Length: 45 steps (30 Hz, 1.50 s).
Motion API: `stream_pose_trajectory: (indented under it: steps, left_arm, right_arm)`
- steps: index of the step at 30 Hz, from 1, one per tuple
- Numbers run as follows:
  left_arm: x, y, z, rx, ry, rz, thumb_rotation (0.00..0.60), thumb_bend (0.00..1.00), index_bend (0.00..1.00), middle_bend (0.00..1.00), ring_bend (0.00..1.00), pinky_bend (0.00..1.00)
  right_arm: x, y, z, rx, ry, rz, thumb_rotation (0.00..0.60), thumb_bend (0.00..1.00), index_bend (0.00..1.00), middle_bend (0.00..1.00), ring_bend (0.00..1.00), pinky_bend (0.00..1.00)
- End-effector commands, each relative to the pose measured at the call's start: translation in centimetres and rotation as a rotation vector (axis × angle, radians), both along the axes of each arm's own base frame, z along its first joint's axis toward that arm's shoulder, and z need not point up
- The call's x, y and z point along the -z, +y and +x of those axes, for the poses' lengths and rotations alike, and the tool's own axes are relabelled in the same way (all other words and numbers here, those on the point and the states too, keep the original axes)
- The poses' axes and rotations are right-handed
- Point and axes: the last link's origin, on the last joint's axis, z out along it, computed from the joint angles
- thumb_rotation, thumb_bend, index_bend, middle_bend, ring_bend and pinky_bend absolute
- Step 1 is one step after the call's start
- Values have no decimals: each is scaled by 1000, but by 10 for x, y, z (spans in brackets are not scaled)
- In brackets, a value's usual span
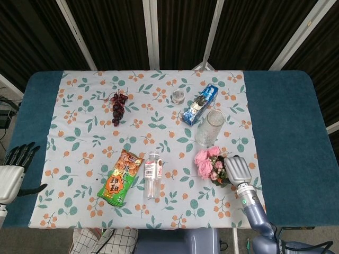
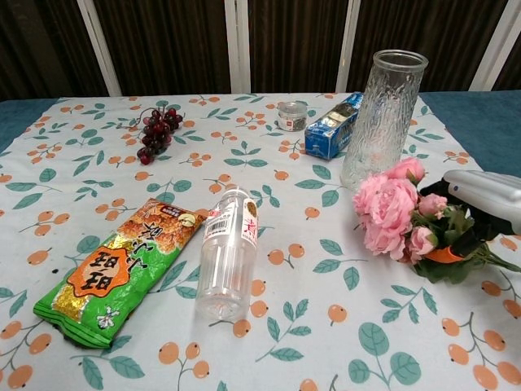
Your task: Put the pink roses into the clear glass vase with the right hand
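Note:
The pink roses [image 1: 207, 161] [image 2: 391, 208] lie low over the flowered cloth at the front right, blooms pointing left. My right hand [image 1: 237, 169] [image 2: 480, 199] is closed around their leafy stems, one orange fingertip curled underneath. The clear glass vase [image 1: 210, 127] [image 2: 384, 114] stands upright and empty just behind the blooms. My left hand [image 1: 11, 172] rests open off the cloth's left edge, holding nothing.
A clear plastic bottle [image 1: 152, 173] [image 2: 226, 252] and a green snack bag [image 1: 121, 177] [image 2: 122, 269] lie left of the roses. Behind the vase are a blue box [image 1: 200, 103] [image 2: 334, 125] and a small tin [image 1: 179, 96]. Dark grapes [image 1: 117, 106] lie far left.

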Motion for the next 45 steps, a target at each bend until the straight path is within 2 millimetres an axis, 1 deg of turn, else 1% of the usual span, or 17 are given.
stream_pose_trajectory:
  steps: [1,4,7,10,13,15,16,20,23,26,29,31,34,36,39,42,45]
  left_arm:
    - [0,0,0,-2,-2,-1,600,0,0,0,0,0]
    - [0,0,0,-2,-2,-3,600,0,0,0,0,0]
    - [0,0,0,-3,-2,-3,600,0,0,0,0,0]
    - [0,-1,0,-5,-2,-5,600,0,0,0,0,0]
    - [1,-1,0,-5,-2,-7,600,0,0,0,0,0]
    - [0,-1,1,-3,-1,-4,600,0,0,0,0,0]
    - [1,-1,1,-1,1,-3,600,0,0,0,0,0]
    - [2,0,2,2,5,-5,600,0,0,0,0,0]
    - [3,0,2,4,9,-6,600,0,0,0,0,0]
    - [4,0,3,6,13,-6,600,0,0,0,0,0]
    - [5,0,3,4,12,-7,600,0,0,0,0,0]
    - [5,1,3,3,12,-8,600,0,0,0,0,0]
    - [5,1,3,3,11,-11,600,0,0,0,0,0]
    - [5,1,3,4,13,-13,600,0,0,0,0,0]
    - [5,0,3,7,14,-17,600,0,0,0,0,0]
    - [5,0,2,4,9,-19,600,0,0,0,0,0]
    - [4,0,1,-2,2,-22,600,0,0,0,0,0]
  right_arm:
    - [-4,2,2,2,-14,-3,600,299,526,584,593,381]
    - [-13,3,4,2,-34,-10,600,299,526,584,593,382]
    - [-31,3,5,0,-59,-33,600,299,526,584,594,382]
    - [-56,2,8,11,-132,-83,600,299,526,584,593,381]
    - [-85,-4,15,23,-246,-156,600,299,526,584,594,381]
    - [-107,-9,19,23,-326,-216,600,299,527,584,594,381]
    - [-120,-14,22,14,-360,-258,600,300,526,584,594,381]
    - [-161,-34,27,-20,-459,-412,600,299,526,584,594,382]
    - [-184,-48,35,-22,-583,-495,600,299,527,584,594,382]
    - [-209,-67,47,-39,-749,-597,600,299,527,584,593,382]
    - [-221,-81,58,-49,-863,-647,600,299,526,584,593,381]
    - [-222,-87,66,-44,-935,-654,600,299,526,584,593,381]
    - [-219,-97,79,-29,-1066,-652,600,299,526,584,593,382]
    - [-214,-105,89,-41,-1125,-656,600,299,526,584,593,381]
    - [-203,-115,102,-57,-1161,-650,600,299,526,584,593,381]
    - [-191,-123,114,-51,-1190,-631,600,298,526,584,594,381]
    - [-181,-129,122,-57,-1182,-618,600,299,527,584,593,381]
